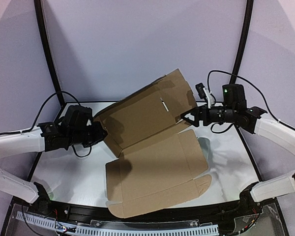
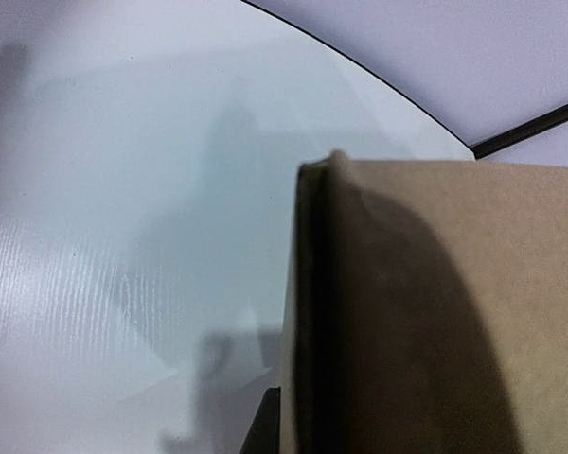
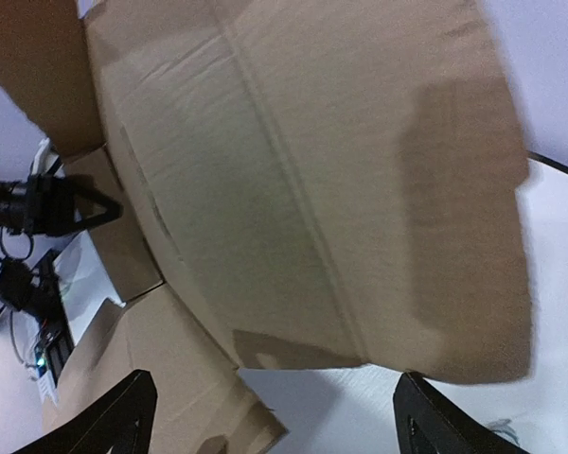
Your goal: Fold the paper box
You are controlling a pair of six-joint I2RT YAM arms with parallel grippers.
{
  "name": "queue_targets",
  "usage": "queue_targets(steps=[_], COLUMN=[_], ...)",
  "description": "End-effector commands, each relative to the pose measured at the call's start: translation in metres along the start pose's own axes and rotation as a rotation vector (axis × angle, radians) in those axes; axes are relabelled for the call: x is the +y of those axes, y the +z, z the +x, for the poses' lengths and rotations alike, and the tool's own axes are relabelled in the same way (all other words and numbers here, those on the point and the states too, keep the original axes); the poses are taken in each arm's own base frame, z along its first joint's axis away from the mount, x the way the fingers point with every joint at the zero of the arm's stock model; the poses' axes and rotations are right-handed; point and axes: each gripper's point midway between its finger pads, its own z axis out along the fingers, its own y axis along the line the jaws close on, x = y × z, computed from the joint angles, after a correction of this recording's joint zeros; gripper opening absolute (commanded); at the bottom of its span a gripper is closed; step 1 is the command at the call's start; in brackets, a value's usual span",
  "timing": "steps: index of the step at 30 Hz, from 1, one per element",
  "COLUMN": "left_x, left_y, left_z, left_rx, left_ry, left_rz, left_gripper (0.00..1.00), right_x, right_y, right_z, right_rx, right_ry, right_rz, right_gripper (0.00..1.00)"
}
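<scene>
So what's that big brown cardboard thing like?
The big brown cardboard box sheet is plain corrugated card, cut with flaps, tabs and a small slit, and creased along fold lines. Its near half lies flat on the white table. Its far half is tipped up at a slant. The left pincer is at its left edge, and the open right pincer is at its right edge.

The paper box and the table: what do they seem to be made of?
The paper box looks like plain brown cardboard, matte, with pressed crease lines and a cut slit. The table looks like a smooth white sheet, perhaps plastic or laminate, with a faint sheen.
</scene>
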Motion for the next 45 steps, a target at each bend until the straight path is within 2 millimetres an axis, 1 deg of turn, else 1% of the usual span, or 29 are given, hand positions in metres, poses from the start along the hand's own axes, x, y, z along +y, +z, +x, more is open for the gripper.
queue_targets(steps=[1, 3, 4, 5, 8, 9, 11, 13, 14, 15, 16, 17, 19, 23, 26, 33, 34, 36, 37, 42, 44, 45], left_x=[-0.01, -0.009, -0.008, -0.009, -0.013, -0.018, -0.021, -0.021, -0.025, -0.026, -0.028, -0.035, -0.038, -0.041, -0.041, -0.041, -0.039, -0.036, -0.036, -0.037, -0.039, -0.041], left_y=[-0.007, -0.008, -0.006, -0.007, -0.006, -0.006, -0.007, -0.005, -0.005, -0.004, -0.002, -0.004, -0.001, 0.002, 0.005, 0.01, 0.011, 0.013, 0.014, 0.015, 0.016, 0.016], left_z=[-0.006, -0.008, -0.01, -0.01, -0.01, -0.012, -0.013, -0.011, -0.011, -0.012, -0.007, -0.008, -0.005, 0.0, 0.005, 0.01, 0.01, 0.011, 0.01, 0.01, 0.01, 0.011], left_rx=[-0.026, -0.042, -0.06, -0.064, -0.074, -0.082, -0.081, -0.071, -0.067, -0.073, -0.056, -0.051, -0.035, -0.012, 0.008, 0.025, 0.027, 0.025, 0.02, 0.018, 0.023, 0.027], left_ry=[-0.05, -0.078, -0.099, -0.106, -0.111, -0.113, -0.107, -0.105, -0.106, -0.108, -0.106, -0.107, -0.106, -0.103, -0.102, -0.102, -0.103, -0.11, -0.113, -0.131, -0.134, -0.135], left_rz=[0.093, 0.102, 0.123, 0.134, 0.176, 0.203, 0.217, 0.215, 0.235, 0.243, 0.26, 0.297, 0.308, 0.324, 0.329, 0.338, 0.328, 0.314, 0.312, 0.32, 0.333, 0.343], left_gripper=[0.01, 0.01, 0.01, 0.01, 0.01, 0.01, 0.01, 0.01, 0.01, 0.01, 0.01, 0.01, 0.01, 0.01, 0.01, 0.01, 0.01, 0.01, 0.01, 0.01, 0.01, 0.01], right_x=[-0.008, -0.011, -0.008, -0.004, 0.009, 0.012, 0.019, 0.034, 0.039, 0.04, 0.039, 0.037, 0.035, 0.046, 0.047, 0.048, 0.047, 0.045, 0.045, 0.038, 0.039, 0.043], right_y=[-0.027, -0.038, -0.045, -0.048, -0.048, -0.048, -0.048, -0.048, -0.047, -0.047, -0.045, -0.044, -0.042, -0.049, -0.052, -0.05, -0.052, -0.056, -0.058, -0.07, -0.07, -0.068], right_z=[-0.015, -0.014, -0.012, -0.011, -0.01, -0.01, -0.015, -0.026, -0.028, -0.031, -0.033, -0.035, -0.042, -0.062, -0.073, -0.082, -0.084, -0.088, -0.089, -0.096, -0.096, -0.096], right_rx=[-0.079, -0.104, -0.12, -0.127, -0.133, -0.132, -0.146, -0.19, -0.198, -0.204, -0.208, -0.212, -0.238, -0.32, -0.352, -0.363, -0.377, -0.398, -0.406, -0.479, -0.478, -0.472], right_ry=[0.023, 0.042, 0.069, 0.078, 0.122, 0.133, 0.128, 0.111, 0.106, 0.102, 0.09, 0.091, 0.078, 0.055, 0.046, 0.039, 0.037, 0.038, 0.038, 0.038, 0.036, 0.031], right_rz=[0.117, 0.153, 0.143, 0.124, 0.048, 0.027, -0.016, -0.112, -0.144, -0.15, -0.153, -0.142, -0.133, -0.191, -0.188, -0.197, -0.189, -0.169, -0.159, -0.098, -0.108, -0.131], right_gripper=[0.91, 0.94, 0.96, 0.97, 0.98, 0.97, 0.96, 0.94, 0.93, 0.93, 0.91, 0.91, 0.88, 0.83, 0.81, 0.75, 0.76, 0.81, 0.82, 0.83, 0.8, 0.74])
